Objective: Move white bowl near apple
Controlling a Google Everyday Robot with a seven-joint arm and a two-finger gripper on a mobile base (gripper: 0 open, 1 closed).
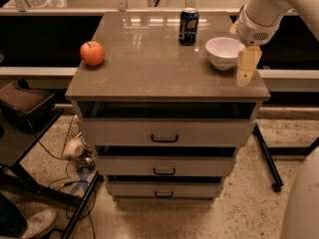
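Note:
The white bowl (223,52) sits on the right side of the cabinet top (149,68). The orange-red apple (92,53) rests near the top's left edge, far from the bowl. My gripper (247,66) hangs from the white arm at the upper right, just right of the bowl's rim and close above the top's right edge. Its yellowish fingers point down beside the bowl and hold nothing that I can see.
A dark blue soda can (189,26) stands at the back of the top, left of the bowl. The cabinet has drawers with dark handles (164,139) below. A counter runs behind, and a chair and cables lie on the floor at the left.

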